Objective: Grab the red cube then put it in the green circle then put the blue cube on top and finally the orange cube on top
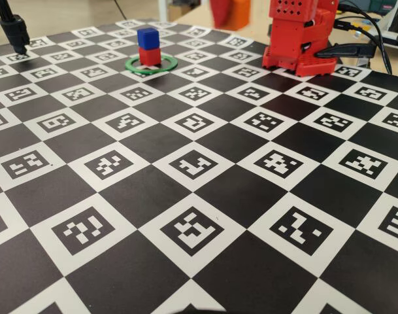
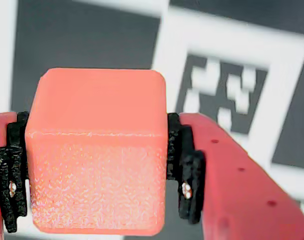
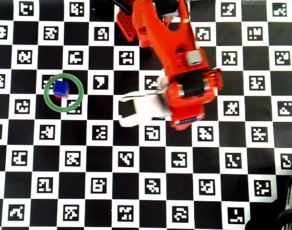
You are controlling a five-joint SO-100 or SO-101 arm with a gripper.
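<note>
The orange cube point(image 2: 97, 150) is being held by the end effector point(image 2: 97, 165) in the wrist view, with the black pads point(image 2: 184, 170) being pressed against its left and right sides. The cube is being seen large in the middle of that view, and the red fingers point(image 2: 241, 190) are being shown on either side of it. Behind it, the checkered worktop point(image 2: 82, 40) with its printed black-and-white markers is being seen blurred.

In the fixed view, the blue cube point(image 1: 146, 37) is being carried on top of the red cube point(image 1: 149, 55), and both are being enclosed by the green circle point(image 1: 151, 64), which is lying flat on the worktop point(image 1: 205, 216) towards the far left. The base of the red arm point(image 1: 300, 36) is being shown at the far right of that view, well apart from the stack.

In the overhead view, the blue cube point(image 3: 61, 88) is being seen inside the green circle point(image 3: 64, 93), towards its upper left side, with only a sliver of the red cube point(image 3: 58, 96) being visible beneath it. The arm point(image 3: 184, 76) is being extended from the top edge over the middle of the worktop point(image 3: 150, 191), to the right of the ring and apart from it. The held cube is being hidden in this view by the arm's body.
</note>
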